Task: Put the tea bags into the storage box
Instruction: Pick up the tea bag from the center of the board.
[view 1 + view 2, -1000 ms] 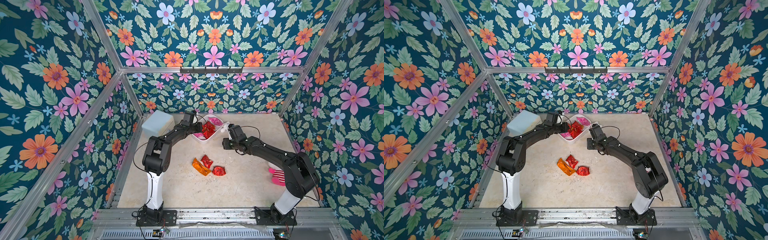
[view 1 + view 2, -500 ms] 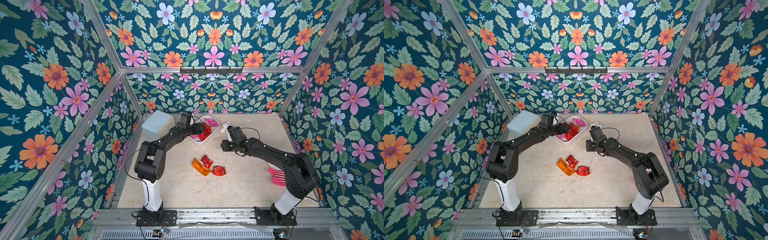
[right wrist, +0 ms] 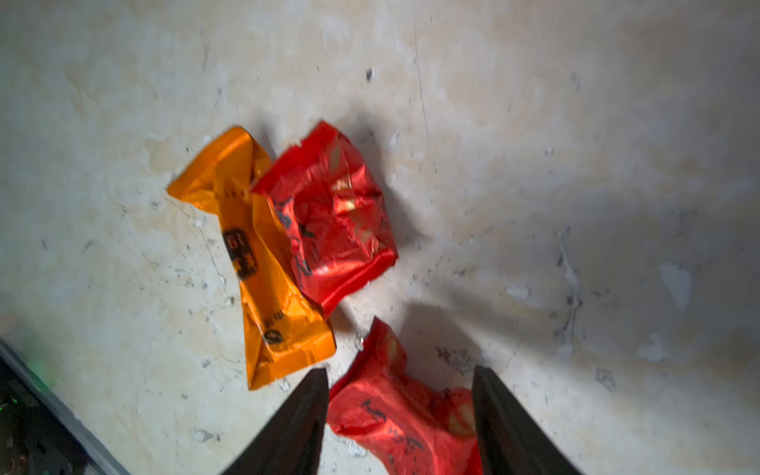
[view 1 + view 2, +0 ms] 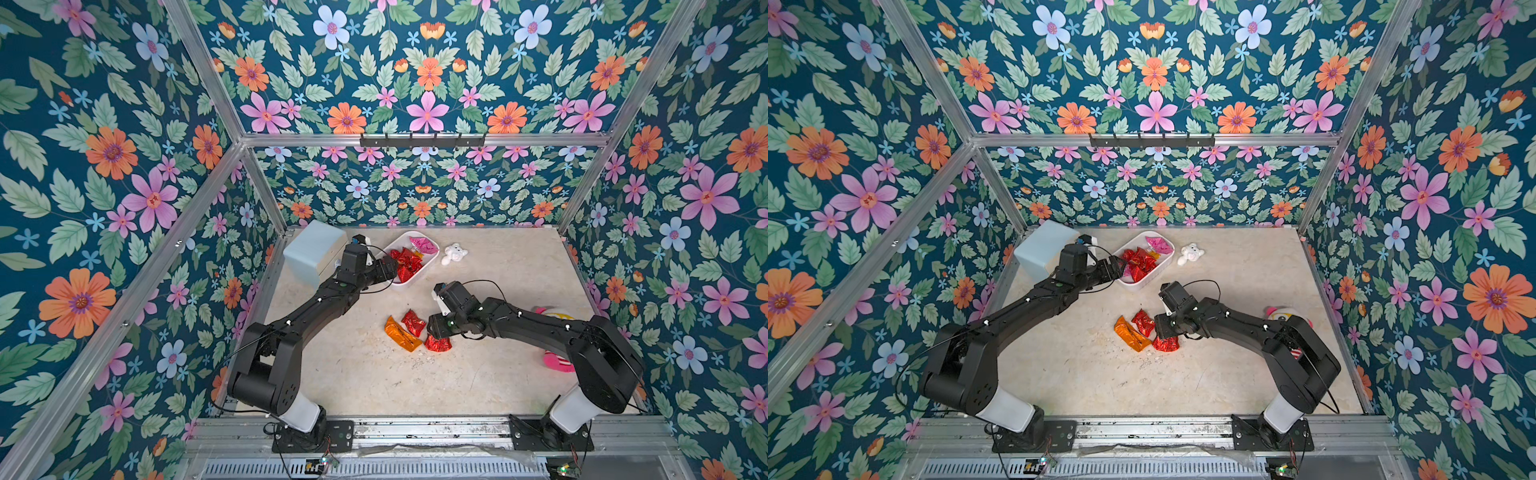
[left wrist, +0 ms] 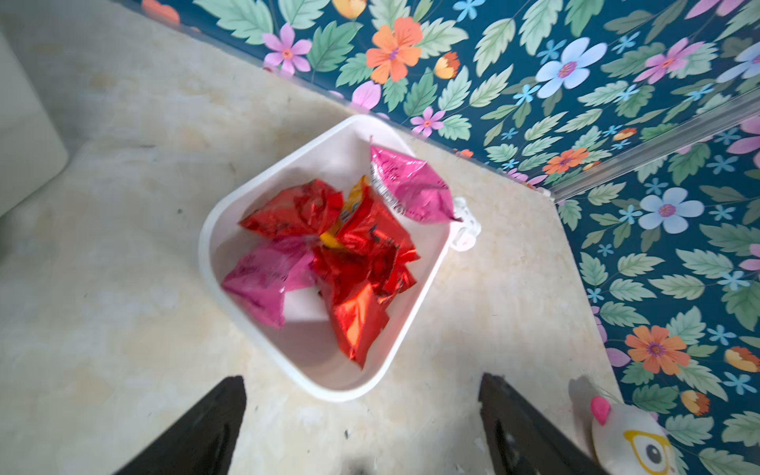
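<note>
The storage box (image 4: 428, 268), white with low walls, stands at the back of the table and holds several red and pink tea bags (image 5: 362, 255). My left gripper (image 5: 362, 380) is open and empty, just short of the box's near rim (image 5: 205, 246). In both top views three tea bags lie loose mid-table: an orange one (image 4: 401, 334), a red one (image 4: 413, 322) and another red one (image 4: 438, 344). My right gripper (image 3: 399, 370) is open low over the table, with its jaws on either side of that last red tea bag (image 3: 403, 415).
A pale blue cabinet (image 4: 313, 251) stands left of the box, close behind my left arm. A small white plush (image 4: 454, 253) lies right of the box. A pink and white plush toy (image 4: 557, 361) sits by the right wall, partly hidden by my right arm.
My left gripper has opened and drawn back from over the box towards its near rim. My right gripper has come from beside the box down to the loose tea bags, jaws widening.
</note>
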Controlling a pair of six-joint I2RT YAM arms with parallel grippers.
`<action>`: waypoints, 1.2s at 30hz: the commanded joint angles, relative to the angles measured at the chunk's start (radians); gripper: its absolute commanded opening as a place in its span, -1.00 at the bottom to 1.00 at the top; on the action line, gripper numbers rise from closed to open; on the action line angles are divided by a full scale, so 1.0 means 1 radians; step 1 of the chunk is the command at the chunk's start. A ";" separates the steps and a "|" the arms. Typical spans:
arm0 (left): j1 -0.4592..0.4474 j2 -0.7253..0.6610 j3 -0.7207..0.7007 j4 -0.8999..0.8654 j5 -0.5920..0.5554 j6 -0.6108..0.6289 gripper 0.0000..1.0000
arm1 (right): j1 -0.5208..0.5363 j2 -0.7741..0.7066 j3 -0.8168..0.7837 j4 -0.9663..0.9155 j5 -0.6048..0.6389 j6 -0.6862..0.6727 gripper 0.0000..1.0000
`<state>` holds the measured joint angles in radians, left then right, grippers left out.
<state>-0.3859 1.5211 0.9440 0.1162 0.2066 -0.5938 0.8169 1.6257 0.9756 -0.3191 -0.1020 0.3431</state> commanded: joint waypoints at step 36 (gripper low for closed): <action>0.010 -0.148 -0.212 0.002 -0.152 -0.052 0.90 | -0.054 0.065 0.217 -0.055 0.054 -0.022 -0.57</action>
<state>-0.3790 1.3853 0.7422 0.1177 0.0826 -0.6472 0.7822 1.6566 1.1351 -0.3721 -0.0757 0.3714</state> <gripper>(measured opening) 0.953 0.212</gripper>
